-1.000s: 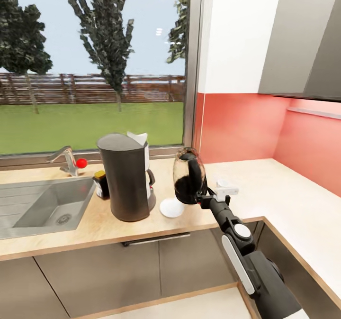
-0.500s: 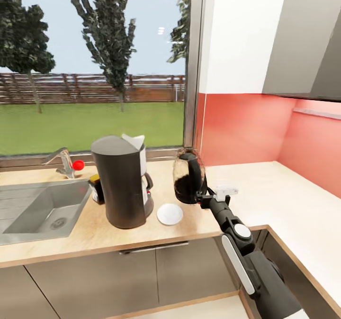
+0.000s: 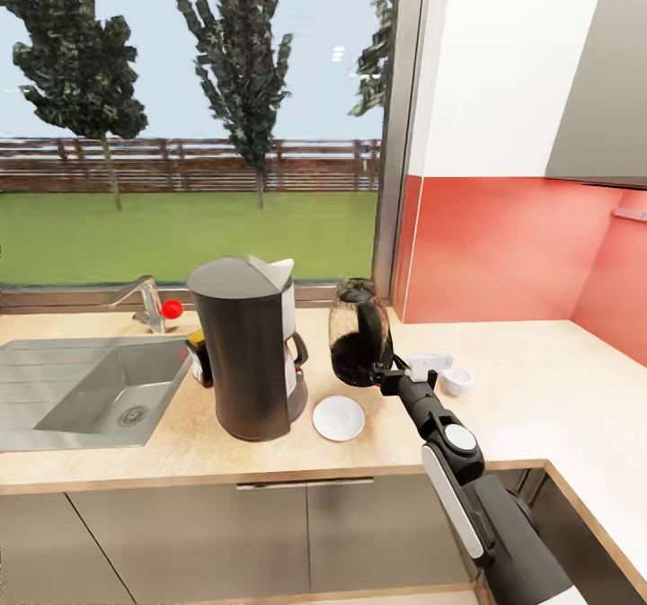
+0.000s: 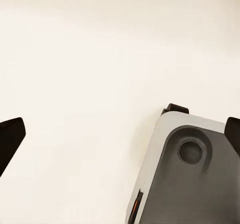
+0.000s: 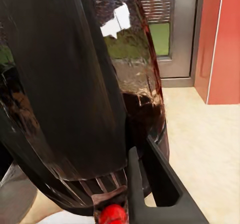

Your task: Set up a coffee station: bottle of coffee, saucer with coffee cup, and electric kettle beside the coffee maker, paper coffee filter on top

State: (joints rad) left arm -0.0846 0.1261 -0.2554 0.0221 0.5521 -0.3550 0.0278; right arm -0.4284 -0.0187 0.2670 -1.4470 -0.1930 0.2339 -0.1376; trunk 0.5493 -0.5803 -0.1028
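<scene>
One electric kettle (image 3: 358,335), held clear of the countertop (image 3: 503,407) by the clamped right gripper (image 3: 388,377), just beside the coffee maker (image 3: 250,349). Step judged: kettle placement. Required next: lowering beside the saucer (image 3: 339,417), then release.

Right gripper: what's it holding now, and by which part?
The right gripper holds the electric kettle at its handle side, low near the base.

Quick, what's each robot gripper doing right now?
Left gripper: open, holding nothing.
Right gripper: closed on the squat dark glass kettle.
</scene>
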